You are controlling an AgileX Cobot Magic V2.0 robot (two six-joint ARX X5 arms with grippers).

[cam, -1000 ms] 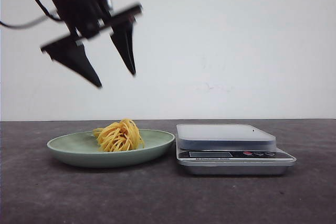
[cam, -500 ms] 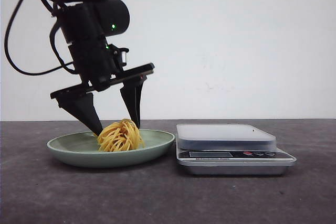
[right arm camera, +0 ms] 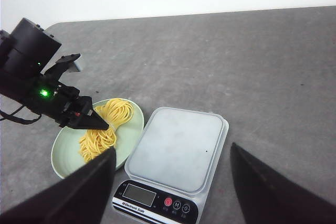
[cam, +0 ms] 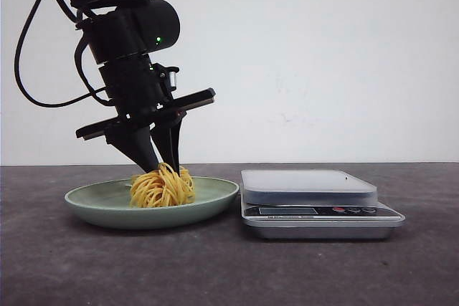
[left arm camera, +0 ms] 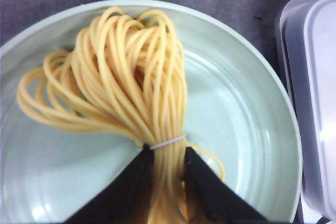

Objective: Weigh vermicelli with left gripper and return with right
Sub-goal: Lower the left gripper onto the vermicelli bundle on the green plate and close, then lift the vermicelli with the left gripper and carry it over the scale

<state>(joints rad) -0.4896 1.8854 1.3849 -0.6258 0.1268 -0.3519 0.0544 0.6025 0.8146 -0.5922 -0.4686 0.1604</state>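
I have the left gripper [cam: 163,168] down on the pale green plate [cam: 93,202], its two tapered fingers [left arm camera: 207,187] drawn in tight against a bundle of strands. From the left wrist camera the grip is plain: the fingers press on either side of the vermicelli [left arm camera: 126,98] just below a thin pale band that ties the bundle, so the claw is closed on the noodles. The rest of the nest fans out in loops over the plate's floor and lies there (I see no gap under it in the front view, so it is not lifted).

The plate sits on the dark grey table [cam: 229,270], to the left of the kitchen scale [cam: 315,202]. Plate rim and scale body are just beside each other; whether they touch I cannot tell. The scale's pale platform is bare, and along its front edge run a small display and a row of buttons, one of them red.

The right gripper [right arm camera: 170,182] is well above the table. In its wrist camera its two dark fingers [right arm camera: 79,192] stand wide apart with nothing between them, framing the scale from above. It does not appear in the front view.
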